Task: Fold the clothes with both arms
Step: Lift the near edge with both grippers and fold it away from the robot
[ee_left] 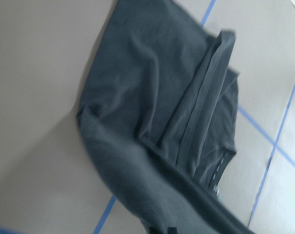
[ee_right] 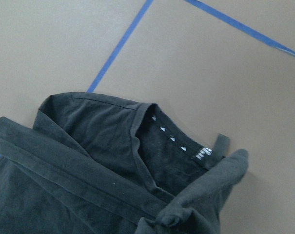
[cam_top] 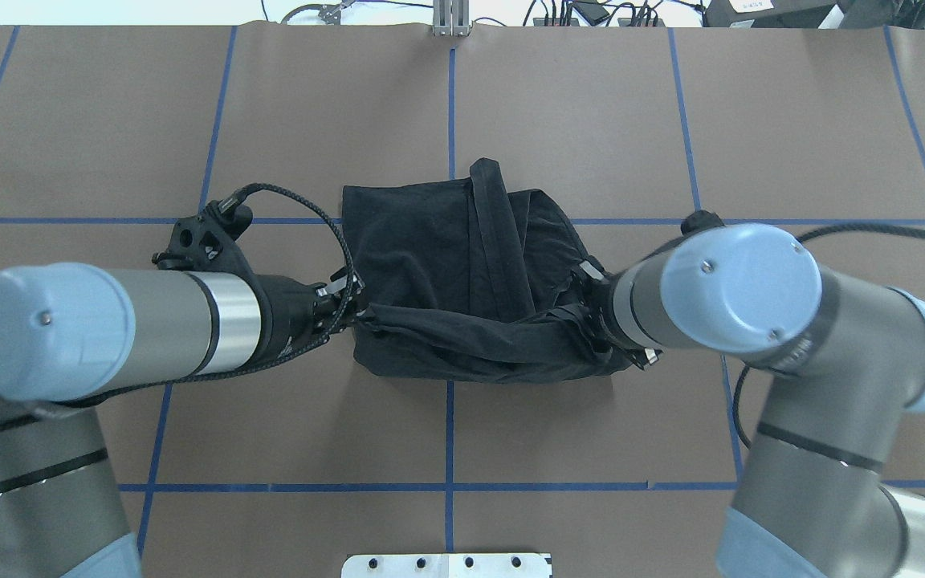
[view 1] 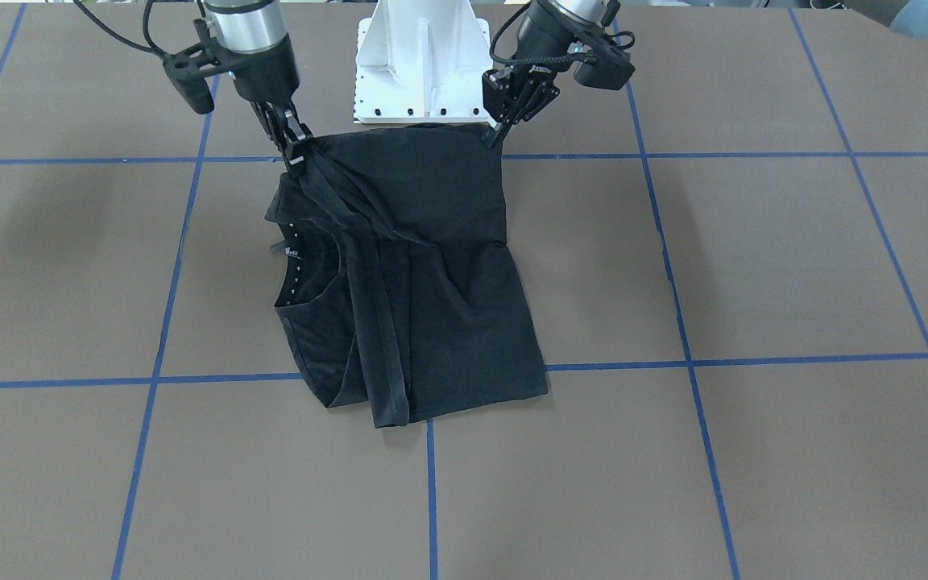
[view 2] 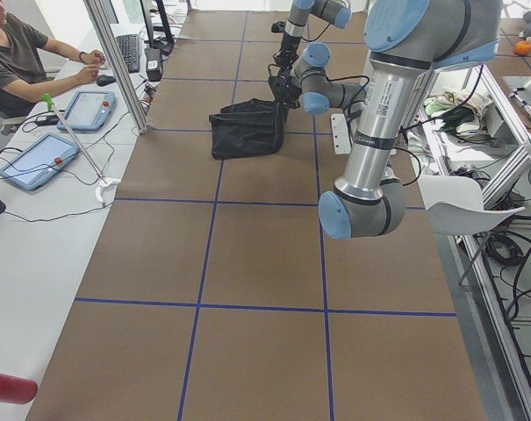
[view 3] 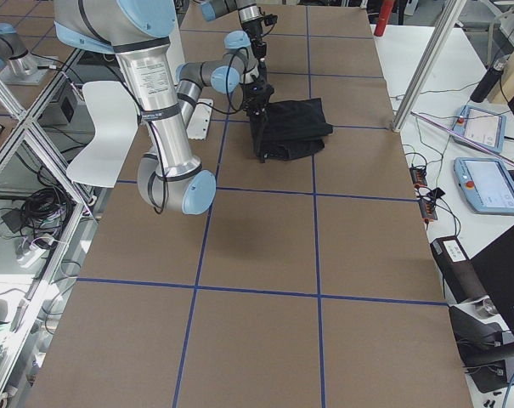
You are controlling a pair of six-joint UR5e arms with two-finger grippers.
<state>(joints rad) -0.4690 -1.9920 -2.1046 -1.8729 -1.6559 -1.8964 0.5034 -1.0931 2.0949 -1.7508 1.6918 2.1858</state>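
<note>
Well, brown tbl (view 1: 794, 266), blue tape (view 1: 432, 499), tee (view 1: 448, 306)

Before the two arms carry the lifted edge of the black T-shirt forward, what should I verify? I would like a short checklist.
1. Fingers of the black left gripper shut on a corner of the black short-sleeved T-shirt: ok.
2. The black right gripper shut on the other end: ok.
3. Fabric smooth at the right gripper: not ok, bunched.
4. Resting part flat on the brown table: not ok, a folded band crosses it.
5. Left arm's braided black cable clear of the cloth: cannot tell.
</note>
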